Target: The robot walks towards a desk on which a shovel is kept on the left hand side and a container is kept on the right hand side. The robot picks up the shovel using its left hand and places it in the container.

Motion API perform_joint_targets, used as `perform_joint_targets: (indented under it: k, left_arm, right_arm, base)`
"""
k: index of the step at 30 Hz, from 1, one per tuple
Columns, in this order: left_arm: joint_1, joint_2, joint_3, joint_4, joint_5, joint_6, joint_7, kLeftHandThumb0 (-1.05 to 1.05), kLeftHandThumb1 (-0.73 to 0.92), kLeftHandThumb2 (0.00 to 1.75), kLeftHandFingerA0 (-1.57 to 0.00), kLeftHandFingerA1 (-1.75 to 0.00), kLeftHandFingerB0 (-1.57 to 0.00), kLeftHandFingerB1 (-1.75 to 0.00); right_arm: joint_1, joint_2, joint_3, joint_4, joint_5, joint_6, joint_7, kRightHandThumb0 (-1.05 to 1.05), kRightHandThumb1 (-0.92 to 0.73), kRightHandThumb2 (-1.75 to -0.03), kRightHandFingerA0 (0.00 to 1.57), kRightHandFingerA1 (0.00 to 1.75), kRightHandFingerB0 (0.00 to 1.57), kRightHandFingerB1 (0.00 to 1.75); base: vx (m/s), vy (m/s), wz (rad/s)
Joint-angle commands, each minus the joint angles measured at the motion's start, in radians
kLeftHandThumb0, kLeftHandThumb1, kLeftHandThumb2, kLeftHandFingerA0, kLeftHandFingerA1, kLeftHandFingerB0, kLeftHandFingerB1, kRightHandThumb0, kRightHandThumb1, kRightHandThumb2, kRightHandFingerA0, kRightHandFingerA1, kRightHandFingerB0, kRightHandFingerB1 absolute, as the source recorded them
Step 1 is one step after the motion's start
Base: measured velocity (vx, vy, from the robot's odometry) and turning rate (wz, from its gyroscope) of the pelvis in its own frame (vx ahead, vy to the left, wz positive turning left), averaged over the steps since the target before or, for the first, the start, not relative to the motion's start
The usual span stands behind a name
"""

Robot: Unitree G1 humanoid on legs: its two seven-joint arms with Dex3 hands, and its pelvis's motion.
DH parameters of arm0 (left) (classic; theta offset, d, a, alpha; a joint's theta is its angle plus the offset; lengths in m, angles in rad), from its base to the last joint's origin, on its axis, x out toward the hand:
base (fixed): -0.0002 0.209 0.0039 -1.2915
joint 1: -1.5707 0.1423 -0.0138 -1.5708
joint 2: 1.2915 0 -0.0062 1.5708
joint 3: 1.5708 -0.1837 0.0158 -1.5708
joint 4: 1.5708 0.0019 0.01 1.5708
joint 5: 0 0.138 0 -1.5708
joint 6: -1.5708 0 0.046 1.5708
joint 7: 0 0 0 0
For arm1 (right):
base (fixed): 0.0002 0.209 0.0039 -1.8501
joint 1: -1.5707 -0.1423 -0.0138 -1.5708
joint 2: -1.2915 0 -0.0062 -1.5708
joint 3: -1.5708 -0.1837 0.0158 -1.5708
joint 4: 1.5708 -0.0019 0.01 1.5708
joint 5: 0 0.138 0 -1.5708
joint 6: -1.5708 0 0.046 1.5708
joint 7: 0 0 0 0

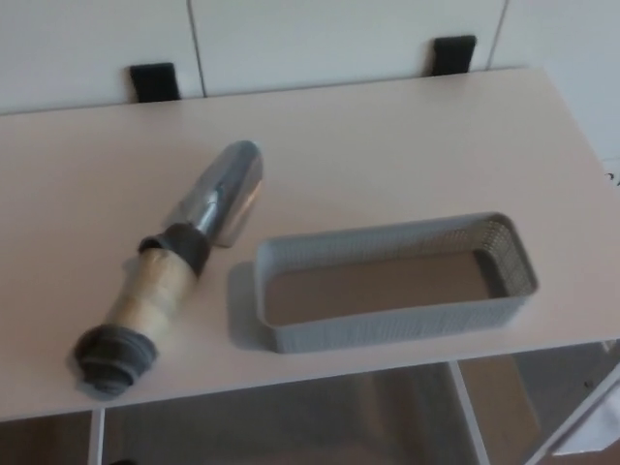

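Silver-bladed shovel (pixel 174 266) w/ tan grip & dark grey ends; grey mesh-patterned container (pixel 392 281); pale beige desk (pixel 387 145).

— On the desk (pixel 387 126)?
— Shovel (pixel 179 254) at left, lying slantwise, blade toward the back, handle end near the front edge.
— And right of it?
— Container (pixel 392 320), lengthwise along the front edge, just beside the blade.

No part of the robot's body shows in the head view: neither arm, neither hand, no casing, cable or marking appears anywhere in the frame, from the upper left corner to the lower right.
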Motion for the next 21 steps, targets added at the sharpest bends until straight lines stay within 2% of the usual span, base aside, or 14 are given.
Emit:
perform_joint_targets:
  k: [1,5,6,8,9,10,12,13,14,17,18,19,20,21]
  left_arm:
    - [-0.001,0.017,-0.009,-0.012,0.011,0.023,-0.001,-0.35,0.50,0.67,-0.49,-0.47,-0.42,-0.43]
    - [-0.004,0.027,-0.022,-0.019,0.028,0.021,0.003,-0.35,0.51,0.66,-0.48,-0.46,-0.41,-0.43]
    - [-0.005,0.032,-0.025,-0.017,0.035,0.009,0.001,-0.35,0.52,0.66,-0.48,-0.46,-0.41,-0.43]
    - [-0.002,0.040,-0.033,-0.014,0.047,-0.006,-0.002,-0.36,0.51,0.68,-0.49,-0.47,-0.41,-0.43]
    - [-0.001,0.043,-0.037,-0.015,0.050,-0.011,-0.005,-0.28,0.58,0.57,-0.54,-0.41,-0.45,-0.36]
    - [0.003,0.043,-0.039,-0.019,0.051,-0.008,-0.003,-0.35,0.51,0.66,-0.50,-0.46,-0.43,-0.43]
    - [0.004,0.046,-0.040,-0.018,0.050,-0.010,-0.006,-0.28,0.58,0.57,-0.53,-0.41,-0.45,-0.36]
    - [0.005,0.047,-0.041,-0.021,0.049,-0.009,-0.008,-0.35,0.52,0.67,-0.49,-0.46,-0.42,-0.42]
    - [0.003,0.048,-0.042,-0.019,0.046,-0.013,-0.015,-0.34,0.53,0.67,-0.47,-0.46,-0.40,-0.42]
    - [-0.003,0.050,-0.043,-0.022,0.050,-0.007,-0.009,-0.36,0.51,0.67,-0.48,-0.46,-0.40,-0.42]
    - [0.002,0.053,-0.047,-0.022,0.056,-0.014,-0.010,-0.29,0.59,0.58,-0.52,-0.40,-0.42,-0.36]
    - [0.002,0.054,-0.049,-0.022,0.058,-0.017,-0.007,-0.29,0.59,0.58,-0.52,-0.41,-0.42,-0.36]
    - [0.003,0.055,-0.050,-0.022,0.055,-0.013,-0.007,-0.37,0.51,0.68,-0.48,-0.46,-0.39,-0.42]
    - [-0.002,0.053,-0.053,-0.019,0.056,-0.012,-0.006,-0.30,0.59,0.58,-0.52,-0.40,-0.42,-0.36]
  right_arm:
    - [0.011,0.001,-0.017,-0.004,0.023,-0.015,-0.002,-0.37,-0.40,-0.52,0.87,0.52,0.67,0.47]
    - [0.013,0.000,-0.020,-0.006,0.023,-0.024,0.002,-0.36,-0.41,-0.51,0.87,0.51,0.67,0.47]
    - [0.010,0.002,-0.021,0.001,0.023,-0.034,0.002,-0.38,-0.31,-0.74,0.85,0.69,0.58,0.60]
    - [0.013,0.002,-0.019,0.000,0.020,-0.033,-0.001,-0.38,-0.31,-0.74,0.86,0.69,0.58,0.59]
    - [0.017,0.002,-0.019,-0.005,0.022,-0.027,-0.001,-0.36,-0.41,-0.51,0.90,0.51,0.67,0.47]
    - [0.019,0.001,-0.019,-0.003,0.021,-0.027,-0.002,-0.38,-0.41,-0.52,0.89,0.51,0.67,0.47]
    - [0.017,0.000,-0.020,0.003,0.022,-0.029,0.000,-0.37,-0.40,-0.51,0.87,0.51,0.68,0.47]
    - [0.016,0.000,-0.020,0.006,0.022,-0.034,0.000,-0.38,-0.40,-0.51,0.88,0.51,0.68,0.47]
    - [0.016,-0.001,-0.019,0.005,0.023,-0.034,0.003,-0.40,-0.31,-0.75,0.85,0.69,0.58,0.60]
    - [0.011,-0.001,-0.017,0.000,0.019,-0.027,-0.005,-0.39,-0.31,-0.75,0.84,0.69,0.58,0.60]
    - [0.015,-0.001,-0.017,-0.001,0.022,-0.027,-0.003,-0.37,-0.31,-0.75,0.84,0.69,0.58,0.60]
    - [0.020,0.000,-0.015,-0.010,0.022,-0.024,-0.004,-0.38,-0.31,-0.74,0.85,0.69,0.58,0.60]
    - [0.023,0.000,-0.015,-0.017,0.022,-0.018,-0.005,-0.39,-0.30,-0.74,0.85,0.69,0.58,0.60]
    - [0.019,-0.005,-0.017,-0.014,0.021,-0.020,-0.005,-0.39,-0.30,-0.75,0.85,0.69,0.58,0.60]
  base:
    - [0.02,-0.058,-0.28]
    - [0.01,-0.089,0.05]
    - [0.01,-0.139,0.04]
    - [0.00,-0.059,-0.01]
    - [0.00,0.000,0.00]
    - [0.00,0.000,0.00]
    - [0.00,0.000,0.00]
    - [-0.01,0.097,-0.06]
    - [0.01,0.122,-0.07]
    - [-0.04,0.193,0.06]
    - [-0.05,0.258,-0.21]
    - [-0.02,0.188,0.17]
    - [0.02,0.104,0.11]
    - [0.00,0.000,0.00]
